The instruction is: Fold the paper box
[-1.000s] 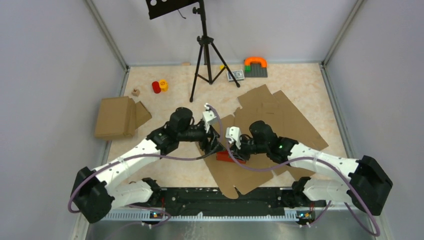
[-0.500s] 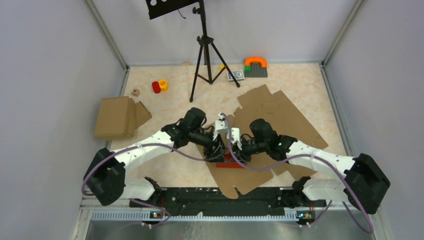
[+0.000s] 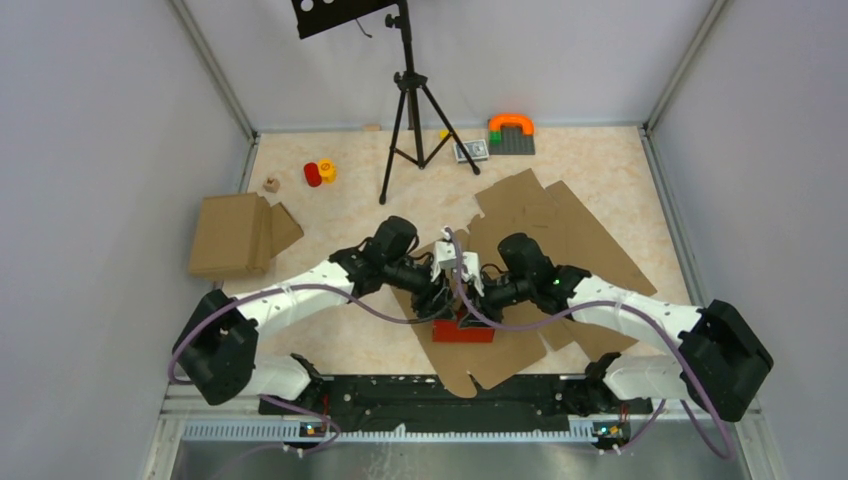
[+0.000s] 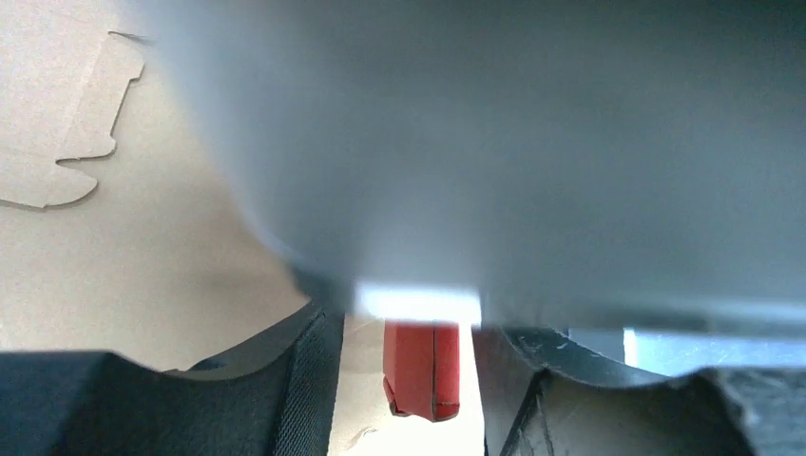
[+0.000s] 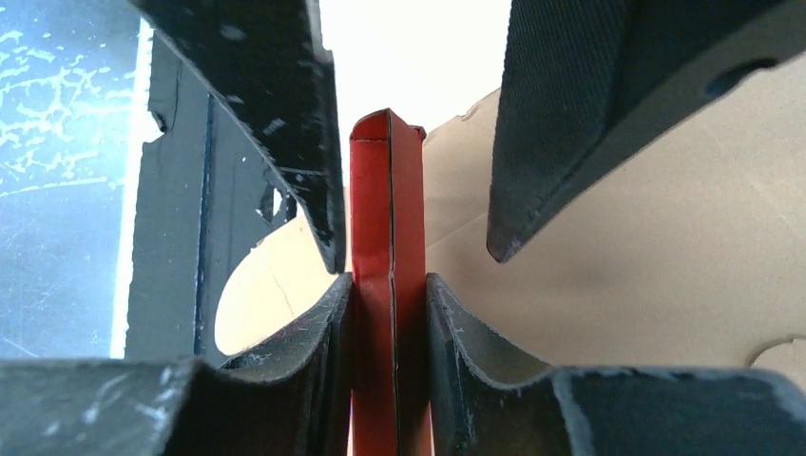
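The paper box (image 3: 462,331) is a small bright red card box, held low over the brown cardboard sheet at the table's middle front. My right gripper (image 5: 390,285) is shut on it, both pads pressed on its broad faces, and the box (image 5: 388,237) runs away from the camera. My left gripper (image 4: 407,328) is open, and its fingers (image 4: 309,380) straddle the box's far end (image 4: 423,369) with a gap on each side. In the top view the left gripper (image 3: 440,293) and right gripper (image 3: 470,298) meet nose to nose. A blurred grey body fills the upper left wrist view.
Large flat brown cardboard cut-outs (image 3: 560,235) lie under and right of the grippers. A folded brown cardboard box (image 3: 235,235) sits at the left. A black tripod (image 3: 410,110) stands at the back middle. Small red and yellow items (image 3: 318,172) and a toy-brick plate (image 3: 511,135) lie at the back.
My left arm has swung right and brought its open fingers around the red box's end. The box has shifted slightly toward the front and shows a wider red face.
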